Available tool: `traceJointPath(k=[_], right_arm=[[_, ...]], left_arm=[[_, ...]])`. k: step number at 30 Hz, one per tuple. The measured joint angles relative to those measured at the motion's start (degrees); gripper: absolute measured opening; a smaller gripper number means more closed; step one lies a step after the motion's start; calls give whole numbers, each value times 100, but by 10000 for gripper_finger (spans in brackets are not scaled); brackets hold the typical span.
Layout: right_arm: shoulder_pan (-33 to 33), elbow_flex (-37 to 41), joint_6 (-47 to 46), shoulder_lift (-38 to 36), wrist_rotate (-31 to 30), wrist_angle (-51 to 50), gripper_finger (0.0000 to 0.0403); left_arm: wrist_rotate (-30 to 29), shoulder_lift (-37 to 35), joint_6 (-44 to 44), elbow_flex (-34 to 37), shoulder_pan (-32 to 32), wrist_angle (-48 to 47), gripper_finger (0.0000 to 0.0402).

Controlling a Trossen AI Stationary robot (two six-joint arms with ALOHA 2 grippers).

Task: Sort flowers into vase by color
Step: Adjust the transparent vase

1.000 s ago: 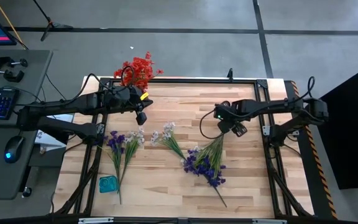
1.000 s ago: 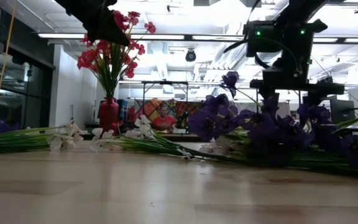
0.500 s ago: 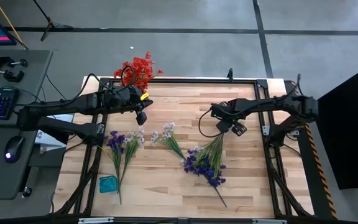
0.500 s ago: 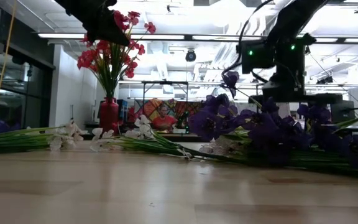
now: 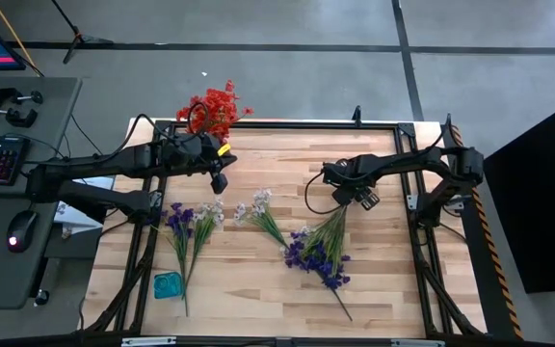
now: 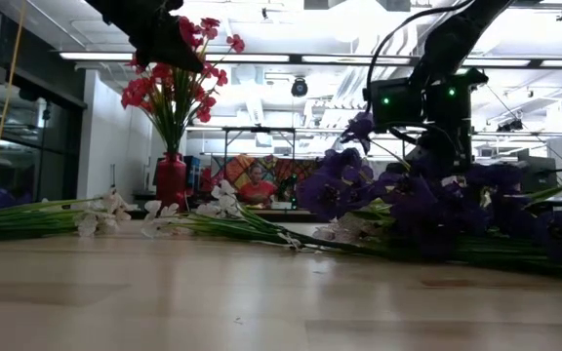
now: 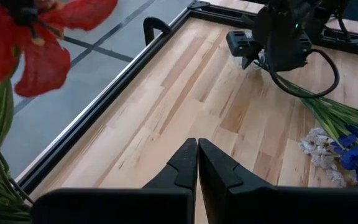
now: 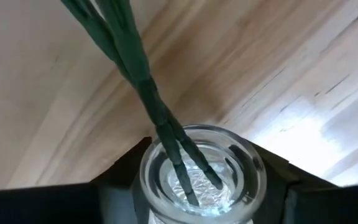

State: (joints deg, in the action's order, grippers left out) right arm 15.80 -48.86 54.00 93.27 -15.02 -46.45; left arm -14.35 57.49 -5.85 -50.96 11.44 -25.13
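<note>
Your right tool sits low over the tabletop around a clear glass vase that takes the stem ends of the purple flowers, probably to lift vase and bunch together; you cannot tell whether it clamps the glass yet. Your left tool, pressed together and empty, waits near the far edge beside the red flowers, which stand sorted in a red vase, while white sprigs lie loose mid-table. No brand, label or legible writing shows on any item.

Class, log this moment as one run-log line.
left gripper: shut, empty | right gripper: at glass vase | purple flowers: stems in vase
</note>
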Motion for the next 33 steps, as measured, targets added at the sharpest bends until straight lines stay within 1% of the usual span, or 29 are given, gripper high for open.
traceJointPath(k=[5, 9, 15, 19, 25, 29, 33], right_arm=[[-5, -20, -202, 0, 37, 19, 169], [-5, -22, -712, -53, 236, 1, 169], [34, -22, -1466, -590, 980, 46, 169], [114, -22, -1776, -1038, 1312, 110, 169], [351, -22, -2462, -1493, 1980, 486, 169], [451, -22, -2530, -1528, 1971, 581, 169], [450, -22, -2527, -1528, 1976, 643, 169]], left_arm=[[0, 0, 0, 0, 0, -194, 0], [2, 0, -2, 0, 0, -304, 0], [11, 0, -1, 0, 0, -297, 0], [20, 0, 39, 0, 0, -288, 0], [26, 0, 42, 0, 0, -86, 0], [70, 0, 11, 0, -15, 149, 0], [187, 123, 306, -1, -245, -235, 0]])
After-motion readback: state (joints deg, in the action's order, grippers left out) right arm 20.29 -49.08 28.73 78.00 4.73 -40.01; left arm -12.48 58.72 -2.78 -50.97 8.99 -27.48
